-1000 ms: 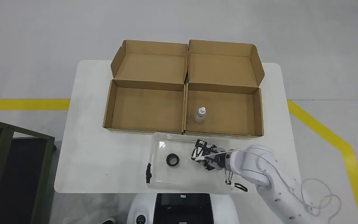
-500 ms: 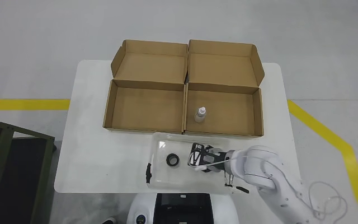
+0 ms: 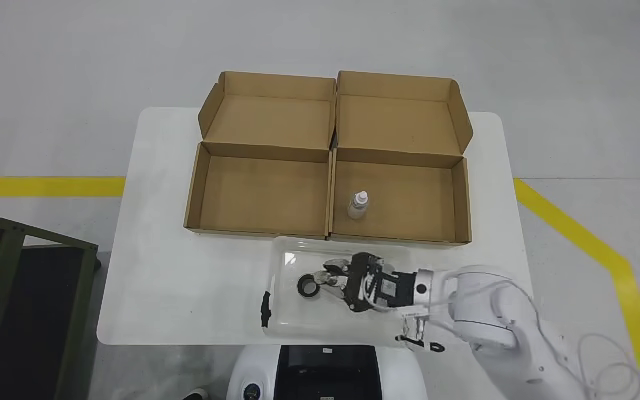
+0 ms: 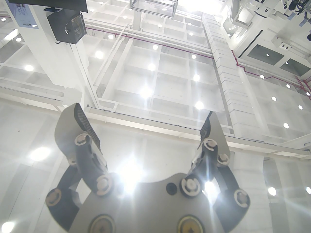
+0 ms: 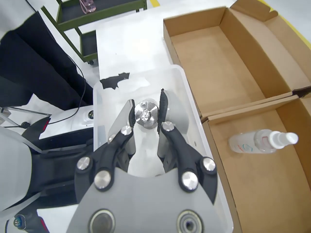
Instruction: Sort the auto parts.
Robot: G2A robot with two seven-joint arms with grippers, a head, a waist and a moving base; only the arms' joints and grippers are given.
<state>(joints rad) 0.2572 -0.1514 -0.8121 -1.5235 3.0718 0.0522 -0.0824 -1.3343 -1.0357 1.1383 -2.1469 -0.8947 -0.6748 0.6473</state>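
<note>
A round metal part [image 5: 145,116] is being pinched by the right gripper [image 5: 147,105] above a clear plastic bin [image 5: 192,112].

A white table [image 3: 160,200] with rounded corners is being taken up across its far half by two open, matte brown boxes set side by side, the left cardboard box [image 3: 258,195] and the right cardboard box [image 3: 400,200], their lids being folded back on the far side. Just near of them, the smooth, round-cornered bin is being partly hidden by the right arm. The left gripper [image 4: 143,109] is being pointed at the ceiling, its ribbed jaws being held wide apart around nothing. A translucent spray bottle [image 5: 257,141] is being shown standing in the near left part of the right box. The part, a shiny disc with a small hub, is being clamped on two sides by ribbed black pads [image 5: 162,105] above the bin. Its underside is being hidden.
</note>
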